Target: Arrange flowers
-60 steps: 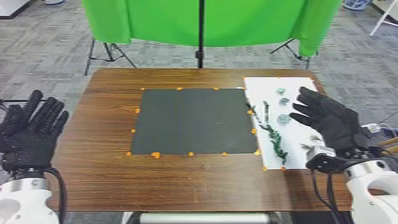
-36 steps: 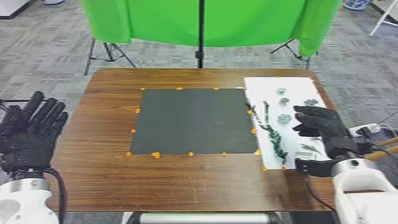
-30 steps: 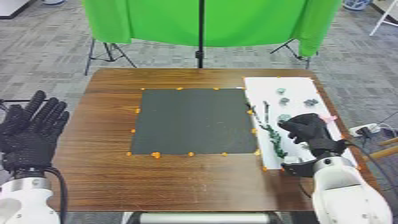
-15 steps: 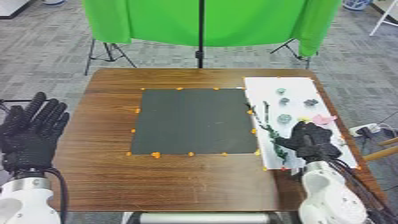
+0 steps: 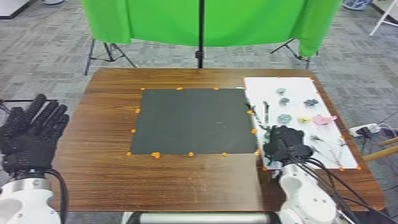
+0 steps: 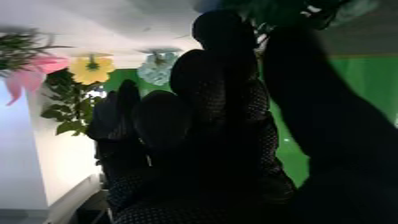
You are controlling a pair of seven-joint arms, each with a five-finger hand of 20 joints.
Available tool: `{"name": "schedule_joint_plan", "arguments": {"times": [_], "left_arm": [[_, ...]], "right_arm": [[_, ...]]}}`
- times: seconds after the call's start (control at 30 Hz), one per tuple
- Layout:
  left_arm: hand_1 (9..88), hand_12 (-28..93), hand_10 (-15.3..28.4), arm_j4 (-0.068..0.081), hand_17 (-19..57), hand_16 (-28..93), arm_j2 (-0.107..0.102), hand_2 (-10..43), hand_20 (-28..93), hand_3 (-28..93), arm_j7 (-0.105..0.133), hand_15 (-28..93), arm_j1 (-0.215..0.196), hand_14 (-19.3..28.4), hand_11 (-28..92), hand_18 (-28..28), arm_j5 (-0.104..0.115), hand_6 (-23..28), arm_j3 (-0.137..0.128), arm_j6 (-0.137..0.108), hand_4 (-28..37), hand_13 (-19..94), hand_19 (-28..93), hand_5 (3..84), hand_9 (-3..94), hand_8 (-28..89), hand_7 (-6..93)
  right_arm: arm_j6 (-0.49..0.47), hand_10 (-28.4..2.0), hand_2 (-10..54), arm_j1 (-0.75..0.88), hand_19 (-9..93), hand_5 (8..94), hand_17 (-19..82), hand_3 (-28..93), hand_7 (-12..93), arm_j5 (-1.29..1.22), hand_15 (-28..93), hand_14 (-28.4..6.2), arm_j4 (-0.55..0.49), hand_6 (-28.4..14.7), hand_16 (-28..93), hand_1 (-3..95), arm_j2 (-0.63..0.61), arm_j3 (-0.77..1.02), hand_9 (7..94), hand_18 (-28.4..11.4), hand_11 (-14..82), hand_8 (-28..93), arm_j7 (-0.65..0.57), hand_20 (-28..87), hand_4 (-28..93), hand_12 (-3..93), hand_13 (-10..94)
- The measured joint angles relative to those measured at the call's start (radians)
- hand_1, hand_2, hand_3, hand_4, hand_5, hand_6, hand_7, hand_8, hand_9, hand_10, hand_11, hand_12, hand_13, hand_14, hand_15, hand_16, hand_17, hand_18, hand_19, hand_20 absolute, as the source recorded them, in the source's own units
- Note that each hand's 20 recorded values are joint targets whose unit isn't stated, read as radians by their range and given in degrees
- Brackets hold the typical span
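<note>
Now right robot hand (image 5: 286,142) farther left

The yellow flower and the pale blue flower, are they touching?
Apart: the right wrist view shows a clear gap between the yellow flower and the pale blue flower.

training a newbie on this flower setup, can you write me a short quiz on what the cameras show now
1. Multiple choice. In the head view, what colour is the rectangular sheet beneath the right hand?
a) red
b) white
c) purple

2. True or false. The left hand is held with its fingers straight, by the table's left side.

3. Put in order. From the robot's left to its right in the head view, arrange these: yellow flower, dark gray square, pink flower.

Key: 1 b; 2 true; 3 dark gray square, yellow flower, pink flower.
</note>
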State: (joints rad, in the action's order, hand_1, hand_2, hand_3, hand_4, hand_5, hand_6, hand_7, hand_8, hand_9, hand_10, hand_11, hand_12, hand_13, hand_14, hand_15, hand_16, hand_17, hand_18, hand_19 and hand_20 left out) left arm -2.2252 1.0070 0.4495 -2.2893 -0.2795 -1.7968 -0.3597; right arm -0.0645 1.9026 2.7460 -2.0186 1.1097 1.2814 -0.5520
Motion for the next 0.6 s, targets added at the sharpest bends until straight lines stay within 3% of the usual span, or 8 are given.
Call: {"name": "schedule_joint_plan", "arguments": {"times": [0.23, 0.6], "left_arm": [[24.1, 10, 14.2, 0.0, -4.2, -2, 0.004, 10.2, 13, 75, -0.009, 17, -0.001, 13.1, 16, 13.9, 0.006, 7.9, 0.0, 0.001, -28.3, 32, 34, 43.4, 39.1, -8, 9.7], [24.2, 10, 14.2, 0.0, -4.3, -2, 0.011, 9.9, 13, 75, -0.006, 17, -0.012, 13.2, 16, 14.1, 0.02, 7.9, -0.009, 0.001, -28.3, 33, 34, 43.3, 39.1, -8, 9.6]], "right_arm": [[0.048, -15.5, -9.5, -0.009, 86, 83.9, 34, 84, 33, 0.0, 79, -17.2, 0.019, -3.4, 42, 50.6, 0.017, -0.011, 77.8, -28.4, 47.5, 19, -0.049, 58, -24, 56.1, 66], [0.233, -16.0, -9.5, 0.081, 87, 83.5, 35, 82, 33, -0.095, 79, -17.5, -0.042, -3.8, 41, 49.3, 0.02, 0.036, 77.9, -28.4, 48.4, 22, -0.145, 57, -18, 54.8, 68]]}}
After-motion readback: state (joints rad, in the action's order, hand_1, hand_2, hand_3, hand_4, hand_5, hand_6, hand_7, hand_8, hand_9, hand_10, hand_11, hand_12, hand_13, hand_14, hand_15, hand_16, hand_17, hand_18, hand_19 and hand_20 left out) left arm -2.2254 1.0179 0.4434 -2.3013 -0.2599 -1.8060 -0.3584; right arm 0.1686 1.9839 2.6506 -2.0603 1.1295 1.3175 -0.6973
